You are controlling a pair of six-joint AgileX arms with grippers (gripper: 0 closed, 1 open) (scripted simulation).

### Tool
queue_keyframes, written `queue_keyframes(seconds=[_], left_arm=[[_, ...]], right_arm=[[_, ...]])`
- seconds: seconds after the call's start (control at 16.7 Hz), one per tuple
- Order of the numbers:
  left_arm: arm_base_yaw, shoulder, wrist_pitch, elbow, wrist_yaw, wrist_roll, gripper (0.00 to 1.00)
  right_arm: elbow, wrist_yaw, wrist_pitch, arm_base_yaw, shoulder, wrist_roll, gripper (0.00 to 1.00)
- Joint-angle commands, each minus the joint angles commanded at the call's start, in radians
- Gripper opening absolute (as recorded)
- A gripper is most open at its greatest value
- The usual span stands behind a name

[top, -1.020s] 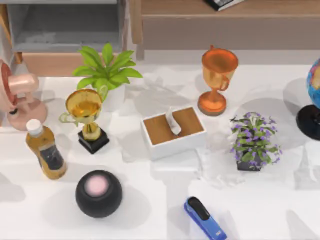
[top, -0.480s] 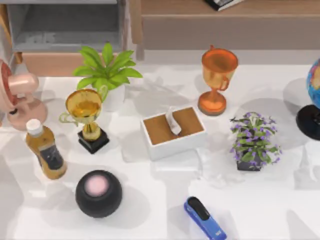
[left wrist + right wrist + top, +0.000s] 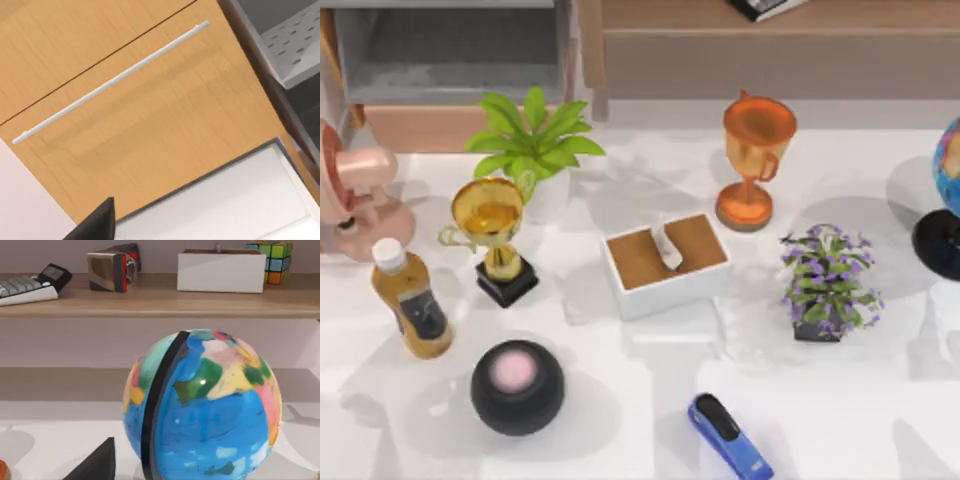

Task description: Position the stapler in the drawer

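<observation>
Since the earlier frames only the shadows on the worktop [image 3: 650, 420] have shifted; the stapler [image 3: 729, 435] lies unmoved at its near edge, far from the drawer [image 3: 450, 55]. We cannot tell whether either claw is released or clenched. The risk we see is the carry: the tissue box [image 3: 667, 262] and the trophy [image 3: 492, 235] stand between, so a low path could knock them.

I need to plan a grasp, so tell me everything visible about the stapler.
The stapler is small, elongated and bright blue, with a black upper arm along its top; it looks like plastic. It lies flat and closed on the white table, near the front edge, right of centre, set diagonally. Nothing touches it but the table; the black ball sits well to its left.
</observation>
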Motion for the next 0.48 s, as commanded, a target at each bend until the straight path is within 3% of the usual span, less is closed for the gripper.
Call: queue_keyframes(seconds=[0.48], left_arm=[[-0.146,-0.555,-0.383,-0.105,-0.191,-0.467,1.00]], right_arm=[[0.000,0.000,0.000,0.000,0.000,0.000,1.00]])
